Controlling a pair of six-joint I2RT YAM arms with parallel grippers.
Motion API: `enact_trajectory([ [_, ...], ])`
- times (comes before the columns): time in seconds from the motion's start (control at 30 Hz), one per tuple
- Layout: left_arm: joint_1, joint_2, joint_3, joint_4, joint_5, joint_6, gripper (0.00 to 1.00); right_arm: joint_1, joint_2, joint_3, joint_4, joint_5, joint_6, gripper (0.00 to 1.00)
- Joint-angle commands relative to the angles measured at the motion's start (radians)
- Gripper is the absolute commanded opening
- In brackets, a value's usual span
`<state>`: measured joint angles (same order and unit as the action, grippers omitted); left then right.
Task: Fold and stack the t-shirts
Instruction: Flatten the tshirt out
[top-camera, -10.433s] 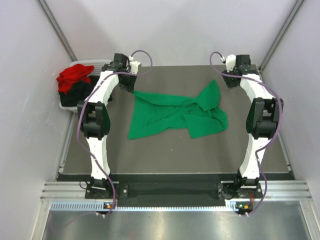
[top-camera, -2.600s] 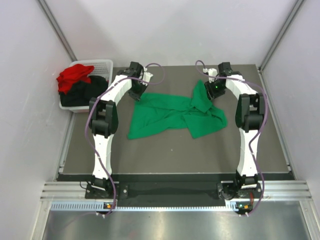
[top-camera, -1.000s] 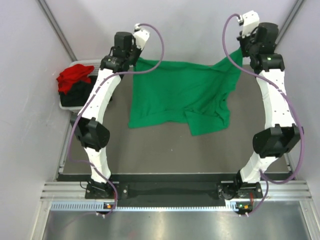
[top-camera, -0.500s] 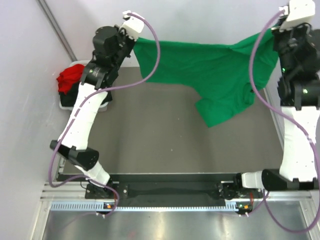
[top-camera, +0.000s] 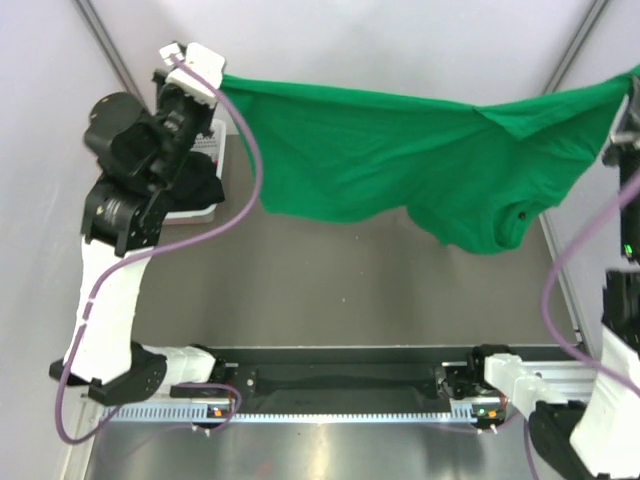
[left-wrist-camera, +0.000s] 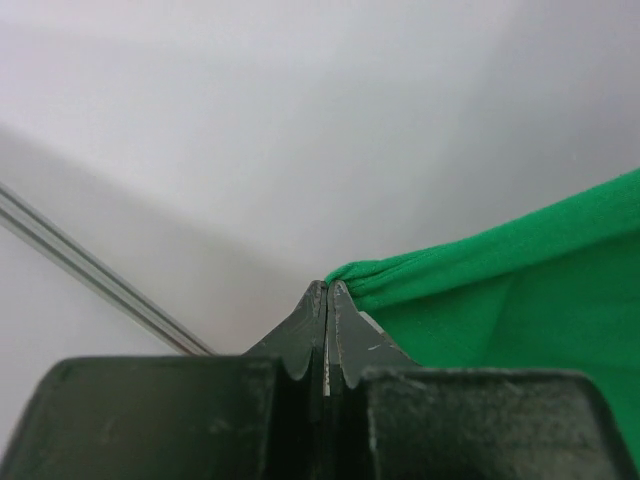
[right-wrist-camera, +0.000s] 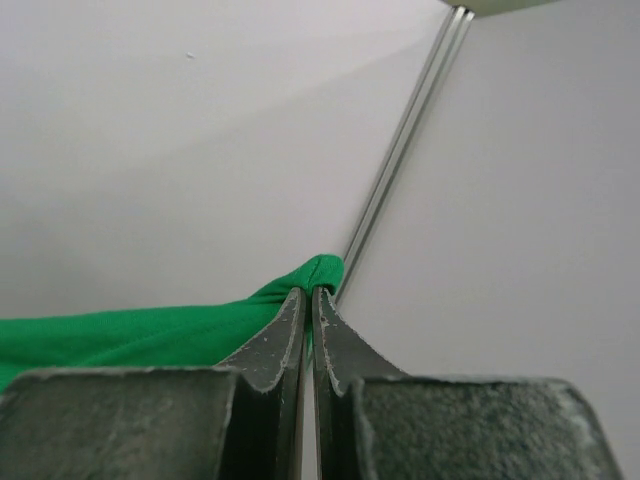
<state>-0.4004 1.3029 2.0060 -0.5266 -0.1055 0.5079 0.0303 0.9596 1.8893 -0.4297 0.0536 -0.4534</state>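
— Grey worktop (top-camera: 330, 290), item one: what does it carry?
— None of the green t-shirt (top-camera: 400, 160), as far as I can tell. I hold it stretched in the air over the far half, with the hem sagging toward the right edge. The black t-shirt (top-camera: 195, 190) sits at the far left corner in the white basket (top-camera: 216, 152), mostly behind my left arm. The red one is hidden.
— Item two: grippers?
— Left gripper (left-wrist-camera: 328, 292) is pinched tight on one top corner of the cloth. Right gripper (right-wrist-camera: 308, 293) is pinched on the other.
— Handling note?
— I judge it best to lower both ends evenly with the top edge taut. The hem should touch down first so the shirt lies flat.
— Views?
— Overhead shows the full span and a twisted lump low on the right. Each wrist view shows only a clamped fold against the wall.
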Motion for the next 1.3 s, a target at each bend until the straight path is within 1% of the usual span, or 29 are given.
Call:
enact_trajectory([
  [0.0, 0.034, -0.054, 0.017, -0.003, 0.059, -0.029, 0.0, 0.003, -0.084, 0.008, 0.016, -0.012, -0.025, 0.0],
  [0.07, 0.052, -0.062, 0.022, -0.006, 0.073, -0.054, 0.0, 0.003, -0.093, 0.014, 0.017, -0.009, -0.039, 0.0],
  [0.17, 0.061, -0.071, 0.001, -0.006, 0.066, -0.046, 0.0, 0.002, -0.076, 0.03, 0.023, 0.002, -0.057, 0.0],
  [0.27, 0.061, -0.073, -0.068, -0.007, 0.033, -0.017, 0.0, 0.003, -0.035, 0.027, 0.037, 0.008, -0.076, 0.0],
  [0.3, 0.061, -0.079, -0.143, -0.001, 0.018, -0.005, 0.0, 0.003, -0.021, 0.015, 0.037, 0.006, -0.079, 0.0],
  [0.33, 0.063, -0.083, -0.191, 0.035, -0.035, 0.004, 0.0, 0.002, -0.009, 0.001, 0.043, 0.009, -0.085, 0.0],
  [0.37, 0.064, -0.088, -0.243, 0.054, -0.057, 0.026, 0.0, 0.003, 0.011, -0.021, 0.064, 0.015, -0.1, 0.0],
  [0.4, 0.074, -0.088, -0.342, 0.069, -0.072, 0.044, 0.0, 0.003, 0.021, -0.073, 0.075, 0.018, -0.108, 0.0],
  [0.47, 0.081, -0.082, -0.427, 0.103, -0.092, 0.066, 0.0, 0.002, 0.048, -0.14, 0.116, 0.022, -0.131, 0.0],
  [0.5, 0.095, -0.067, -0.5, 0.112, -0.082, 0.07, 0.0, 0.003, 0.06, -0.201, 0.126, 0.02, -0.134, 0.0],
  [0.57, 0.109, -0.035, -0.556, 0.138, -0.072, 0.087, 0.0, 0.003, 0.116, -0.246, 0.147, 0.017, -0.134, 0.0],
  [0.63, 0.121, 0.034, -0.613, 0.169, -0.068, 0.099, 0.0, 0.003, 0.169, -0.285, 0.161, 0.02, -0.134, 0.0],
  [0.67, 0.141, 0.065, -0.619, 0.186, -0.047, 0.103, 0.0, 0.005, 0.233, -0.298, 0.169, 0.022, -0.134, 0.0],
  [0.7, 0.152, 0.134, -0.621, 0.198, -0.037, 0.109, 0.0, 0.003, 0.301, -0.305, 0.177, 0.023, -0.142, 0.0],
  [0.73, 0.161, 0.172, -0.619, 0.214, -0.027, 0.116, 0.0, 0.003, 0.338, -0.312, 0.186, 0.026, -0.148, 0.0],
  [0.77, 0.176, 0.249, -0.607, 0.226, -0.017, 0.133, 0.0, 0.005, 0.375, -0.323, 0.204, 0.028, -0.149, 0.0],
  [0.8, 0.182, 0.289, -0.599, 0.252, 0.001, 0.139, 0.0, 0.006, 0.41, -0.328, 0.213, 0.035, -0.153, 0.0],
  [0.83, 0.187, 0.327, -0.59, 0.263, 0.013, 0.144, 0.0, 0.013, 0.485, -0.331, 0.227, 0.041, -0.157, 0.0],
  [0.87, 0.195, 0.402, -0.567, 0.27, 0.021, 0.156, 0.0, 0.016, 0.522, -0.328, 0.242, 0.048, -0.163, 0.0],
  [0.97, 0.199, 0.513, -0.518, 0.297, 0.038, 0.167, 0.0, 0.033, 0.665, -0.308, 0.275, 0.066, -0.206, 0.0],
  [1.0, 0.199, 0.583, -0.466, 0.292, 0.038, 0.169, 0.0, 0.039, 0.698, -0.294, 0.276, 0.078, -0.221, 0.0],
  [1.03, 0.199, 0.617, -0.439, 0.284, 0.036, 0.167, 0.0, 0.048, 0.734, -0.277, 0.276, 0.078, -0.24, 0.0],
  [1.07, 0.199, 0.681, -0.387, 0.281, 0.036, 0.17, 0.0, 0.048, 0.799, -0.244, 0.284, 0.084, -0.276, 0.0],
  [1.13, 0.201, 0.734, -0.342, 0.289, 0.021, 0.185, 0.0, 0.048, 0.893, -0.205, 0.308, 0.103, -0.312, 0.0],
  [1.2, 0.204, 0.797, -0.285, 0.296, 0.007, 0.196, 0.0, 0.049, 0.956, -0.135, 0.318, 0.129, -0.324, 0.0],
  [1.23, 0.204, 0.817, -0.268, 0.306, -0.008, 0.208, 0.0, 0.049, 1.016, -0.106, 0.319, 0.141, -0.321, 0.0],
  [1.27, 0.204, 0.849, -0.236, 0.313, -0.022, 0.218, 0.0, 0.048, 1.043, -0.049, 0.319, 0.15, -0.315, 0.0],
])
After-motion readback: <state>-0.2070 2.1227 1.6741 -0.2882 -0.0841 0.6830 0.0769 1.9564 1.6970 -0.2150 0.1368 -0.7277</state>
